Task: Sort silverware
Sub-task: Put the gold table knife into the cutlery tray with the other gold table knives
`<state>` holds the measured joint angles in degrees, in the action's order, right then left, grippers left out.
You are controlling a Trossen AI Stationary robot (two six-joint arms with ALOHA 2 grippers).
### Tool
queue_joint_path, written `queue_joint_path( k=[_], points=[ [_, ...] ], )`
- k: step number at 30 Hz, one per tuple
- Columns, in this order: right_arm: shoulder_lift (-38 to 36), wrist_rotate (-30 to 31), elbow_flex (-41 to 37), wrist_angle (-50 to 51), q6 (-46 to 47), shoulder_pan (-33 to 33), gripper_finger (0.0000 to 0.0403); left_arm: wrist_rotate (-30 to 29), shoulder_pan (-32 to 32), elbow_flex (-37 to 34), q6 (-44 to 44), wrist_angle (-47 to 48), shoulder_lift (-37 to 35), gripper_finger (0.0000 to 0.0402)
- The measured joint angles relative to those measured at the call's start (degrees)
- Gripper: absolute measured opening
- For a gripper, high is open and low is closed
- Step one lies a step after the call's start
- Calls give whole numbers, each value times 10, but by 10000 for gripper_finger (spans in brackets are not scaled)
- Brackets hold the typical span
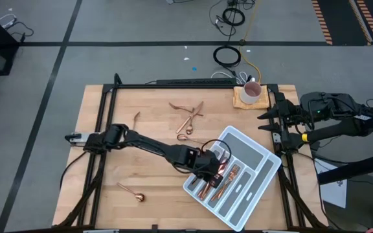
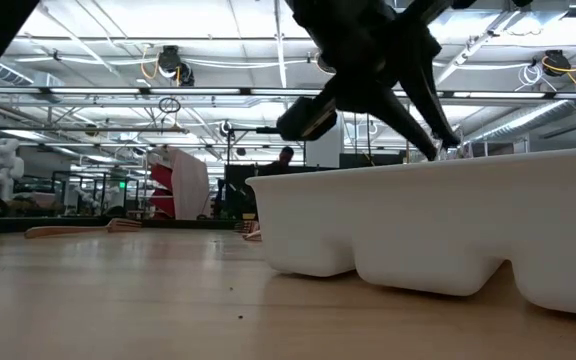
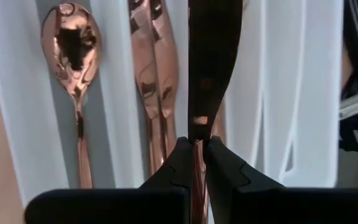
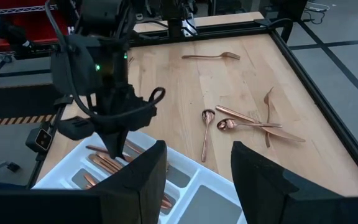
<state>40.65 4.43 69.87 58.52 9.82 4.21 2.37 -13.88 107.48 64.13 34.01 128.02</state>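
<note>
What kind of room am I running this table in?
Most likely a robotics lab or industrial workshop, not a kitchen. The low view shows a high open ceiling with strip lights and exposed framework. The high view shows a grey floor with hazard-striped tape, and loose cables beyond the wooden table.

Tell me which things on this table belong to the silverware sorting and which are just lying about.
Job:
- loose copper forks and spoons on the wood
- copper spoon lying apart
- sorted copper pieces
- grey-white divided tray
- left gripper, clamping one piece

Lying about:
- pink cup
- idle right gripper
</note>
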Motion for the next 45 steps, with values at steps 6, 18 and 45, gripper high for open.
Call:
queue_joint_path(
  k=[6,18,45],
  points=[
    [0,0,0,0,0,0,167,-27,1,0,-17,16,7,22],
    [0,0,0,-4,6,0,167,-25,1,0,-31,11,22,22],
    [0,1,0,-4,0,0,167,6,0,0,-91,9,22,49]
  ],
)
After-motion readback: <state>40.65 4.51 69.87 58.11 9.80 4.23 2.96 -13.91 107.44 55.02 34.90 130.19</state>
